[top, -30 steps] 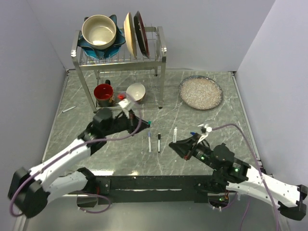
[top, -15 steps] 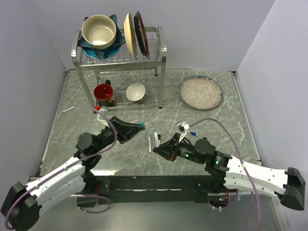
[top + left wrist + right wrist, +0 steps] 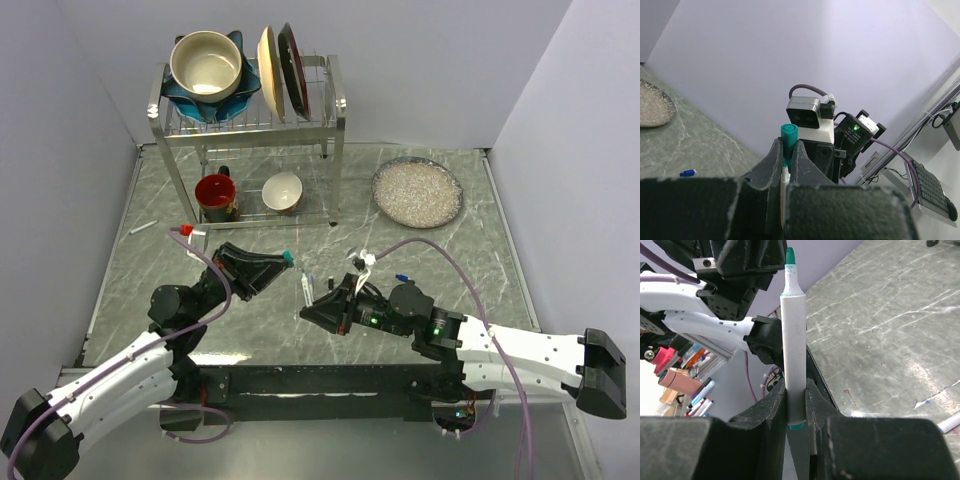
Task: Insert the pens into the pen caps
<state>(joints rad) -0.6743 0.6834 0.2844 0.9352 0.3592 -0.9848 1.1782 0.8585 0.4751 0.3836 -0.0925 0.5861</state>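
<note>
My left gripper [image 3: 278,262] is shut on the teal pen cap [image 3: 287,257], held off the table; in the left wrist view the cap [image 3: 788,136] sticks out between my fingertips [image 3: 788,146]. My right gripper [image 3: 310,308] is shut on the teal-tipped white pen [image 3: 303,290], close to the right of the cap. In the right wrist view that pen [image 3: 794,350] stands between the jaws of my right gripper [image 3: 796,390], tip toward the left arm. The blue cap [image 3: 402,277] lies on the table. The other two pens are mostly hidden behind my right gripper. I see a black cap on one.
A dish rack [image 3: 335,110] with bowls and plates stands at the back left, with a red mug [image 3: 215,192] and a white bowl [image 3: 283,190] under it. A speckled plate [image 3: 417,192] lies at the back right. A slim white stick [image 3: 143,227] lies at the far left.
My right gripper has kept the teal pen and moved left toward my left gripper. My left arm has moved up, keeping the teal cap.
</note>
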